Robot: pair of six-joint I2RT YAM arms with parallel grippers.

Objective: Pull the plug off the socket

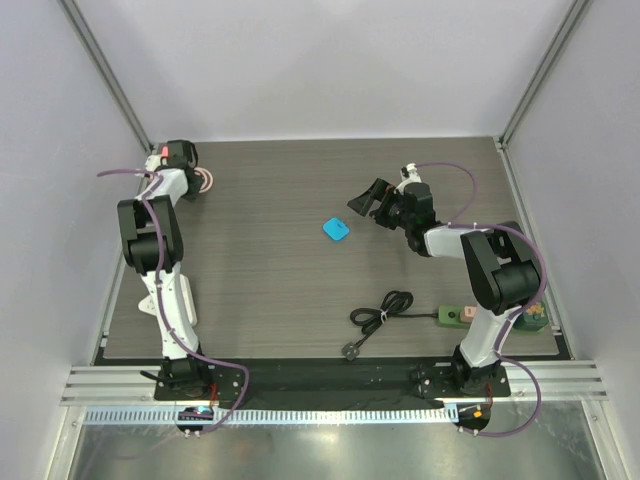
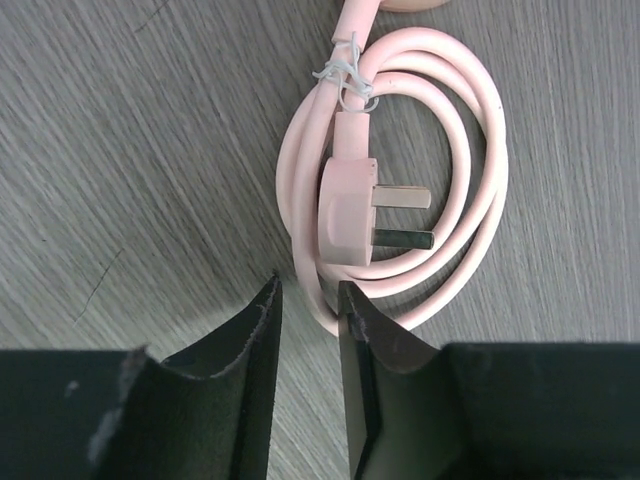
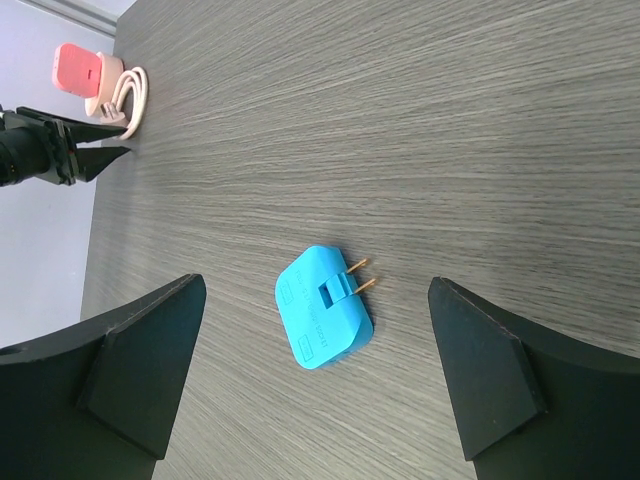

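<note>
The dark green socket strip (image 1: pixel 448 317) lies at the near right, partly hidden beneath my right arm. A small peach plug (image 1: pixel 468 313) sits on it. Its black cord (image 1: pixel 388 308) coils to the left and ends in a loose black plug (image 1: pixel 351 350). My right gripper (image 1: pixel 368 205) is wide open and empty at the table's middle, far from the strip. In the right wrist view the gripper (image 3: pixel 315 283) frames a blue adapter (image 3: pixel 322 320). My left gripper (image 2: pixel 308 282) is at the far left, jaws narrowly apart and empty, just short of a pink plug (image 2: pixel 345 215).
The blue adapter (image 1: pixel 335 229) lies flat with two brass prongs showing. A coiled pink cord (image 2: pixel 470 150) tied with a white wire and a red-pink block (image 3: pixel 78 70) lie at the far left corner. Walls close off the table's sides and back.
</note>
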